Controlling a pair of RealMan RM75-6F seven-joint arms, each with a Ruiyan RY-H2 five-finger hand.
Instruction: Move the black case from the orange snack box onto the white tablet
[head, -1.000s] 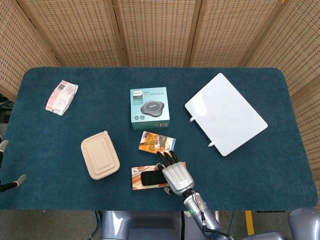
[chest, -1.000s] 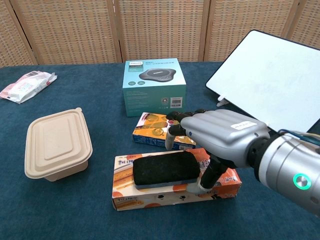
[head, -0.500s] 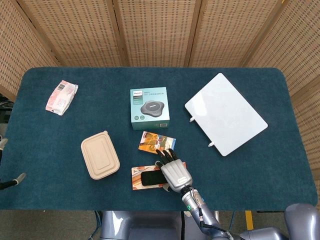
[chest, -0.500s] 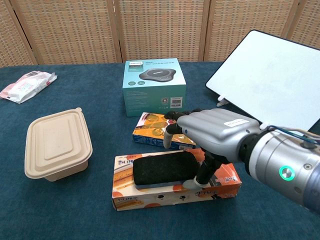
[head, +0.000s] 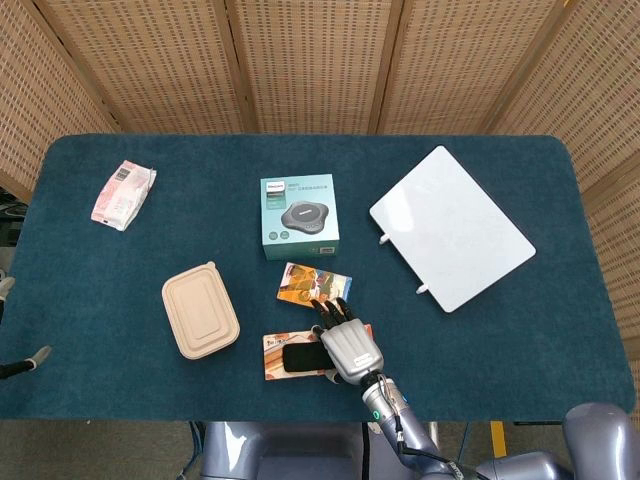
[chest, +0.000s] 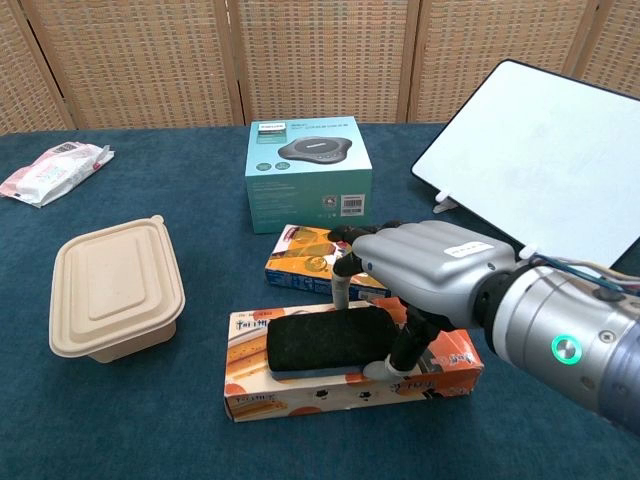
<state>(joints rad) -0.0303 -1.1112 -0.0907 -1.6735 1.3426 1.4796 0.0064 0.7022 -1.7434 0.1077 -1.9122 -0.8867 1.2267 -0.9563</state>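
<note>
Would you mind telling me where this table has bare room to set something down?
Bare cloth lies between the wipes packet and teal box, and below the white tablet. It is crowded where the right hand reaches the black case.

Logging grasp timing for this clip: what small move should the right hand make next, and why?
Probably close the fingers on the black oblong case. The right hand arches over its right end, thumb low at the near edge, fingers at the far edge, and the case still lies flat on the orange snack box.

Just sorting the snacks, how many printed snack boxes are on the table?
2: the orange snack box under the black case at the front, and a smaller snack box just behind it.
</note>
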